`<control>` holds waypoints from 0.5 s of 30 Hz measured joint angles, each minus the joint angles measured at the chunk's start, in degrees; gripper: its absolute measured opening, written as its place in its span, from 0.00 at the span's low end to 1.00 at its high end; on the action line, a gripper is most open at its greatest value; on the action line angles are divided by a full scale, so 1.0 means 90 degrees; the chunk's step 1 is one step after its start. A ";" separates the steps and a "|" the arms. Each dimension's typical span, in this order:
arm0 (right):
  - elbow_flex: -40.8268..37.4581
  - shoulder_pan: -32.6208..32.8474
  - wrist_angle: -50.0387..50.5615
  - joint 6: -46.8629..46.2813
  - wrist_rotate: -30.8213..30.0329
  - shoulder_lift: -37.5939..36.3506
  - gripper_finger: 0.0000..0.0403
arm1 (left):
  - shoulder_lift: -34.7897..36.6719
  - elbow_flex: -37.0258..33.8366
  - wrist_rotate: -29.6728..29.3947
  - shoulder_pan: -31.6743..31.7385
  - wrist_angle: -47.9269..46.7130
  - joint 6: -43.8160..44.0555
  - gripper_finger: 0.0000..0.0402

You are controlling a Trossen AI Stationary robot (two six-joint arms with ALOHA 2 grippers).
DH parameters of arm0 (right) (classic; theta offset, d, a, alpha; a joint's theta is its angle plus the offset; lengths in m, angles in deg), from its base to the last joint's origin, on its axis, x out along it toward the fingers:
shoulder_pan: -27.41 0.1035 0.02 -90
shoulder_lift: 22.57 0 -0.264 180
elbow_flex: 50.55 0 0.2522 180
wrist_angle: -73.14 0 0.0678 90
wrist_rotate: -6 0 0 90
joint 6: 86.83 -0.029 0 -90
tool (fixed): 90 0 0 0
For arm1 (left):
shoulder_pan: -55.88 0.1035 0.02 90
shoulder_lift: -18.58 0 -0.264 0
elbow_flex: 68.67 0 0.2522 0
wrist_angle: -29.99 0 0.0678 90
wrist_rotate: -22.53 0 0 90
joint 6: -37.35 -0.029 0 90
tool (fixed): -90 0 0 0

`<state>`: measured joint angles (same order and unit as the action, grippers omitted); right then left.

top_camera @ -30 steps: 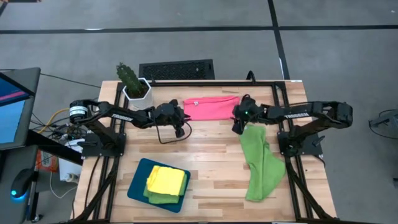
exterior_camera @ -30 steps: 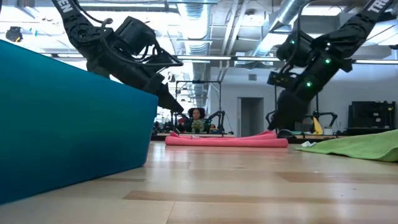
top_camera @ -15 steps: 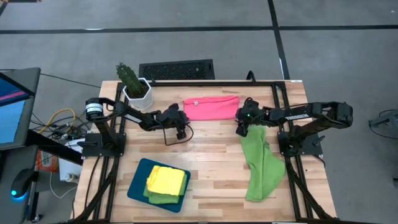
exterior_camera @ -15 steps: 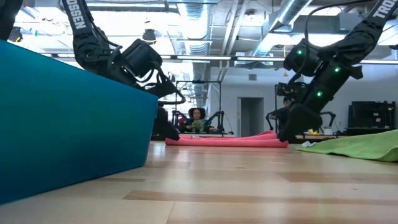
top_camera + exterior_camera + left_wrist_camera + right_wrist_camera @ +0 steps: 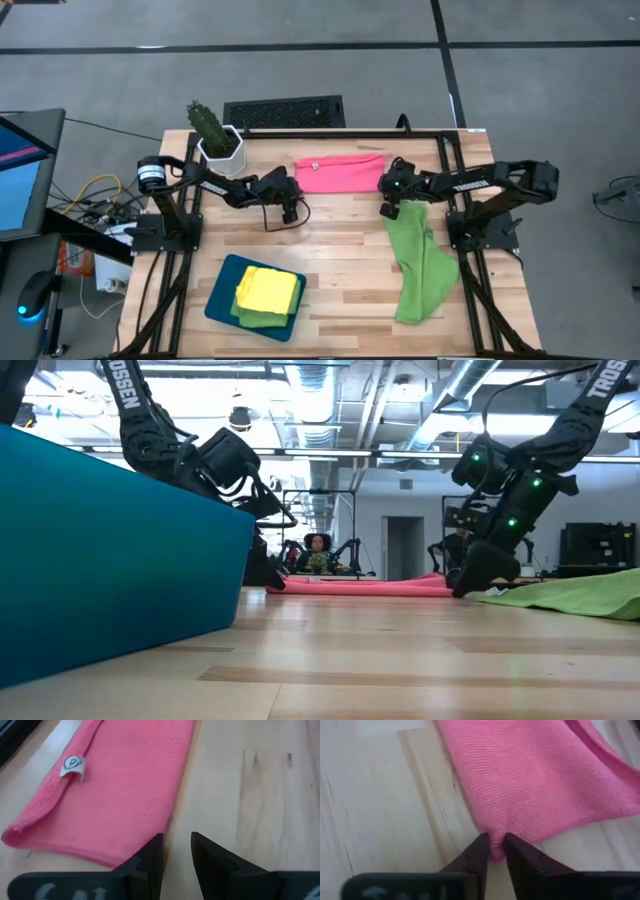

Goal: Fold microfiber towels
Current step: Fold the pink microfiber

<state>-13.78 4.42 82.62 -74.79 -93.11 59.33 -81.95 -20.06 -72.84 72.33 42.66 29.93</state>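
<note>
Room: open workshop floor with ducts and strip lights overhead; a person sits far back behind the table, seen in the low view.
Table [image 5: 340,255]: pale wood planks on a black frame, both arm bases bolted at its left and right edges so each reaches one end of a cloth.
Lime green towel [image 5: 418,262]: sprawled unfolded along the right side, near the right arm's base, likely waiting its turn.
Teal tray [image 5: 222,296]: near-left corner; it carries a folded yellow towel [image 5: 266,290] on top of a green one, apparently the stack for finished pieces.
Pink towel [image 5: 340,172]: far centre, lying flat as a long band already doubled once, its ends pointing left and right so each arm can take a corner.
Potted cactus [image 5: 212,132]: far-left corner, well clear of the work.
Right gripper [image 5: 493,851]: down at the pink towel's right near corner, fingers pinched together on a small tuck of pink fabric, ready to lift that end.
Left gripper [image 5: 176,854]: low at the towel's left near corner, fingers narrowly parted; one finger [image 5: 150,859] overlaps the cloth edge, the other sits on bare wood, so nothing is gripped yet.
Step in hand: probably taking both near corners to fold the band again.
</note>
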 joint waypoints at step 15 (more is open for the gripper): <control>0.0177 0.0944 0.0867 -0.0597 -0.0716 -0.0771 0.02 | 0.0003 0.0002 -0.0066 0.0119 -0.0053 0.0397 0.00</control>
<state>-12.19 12.91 90.42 -80.16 -99.56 52.39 -81.92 -20.04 -73.44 73.40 42.18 33.51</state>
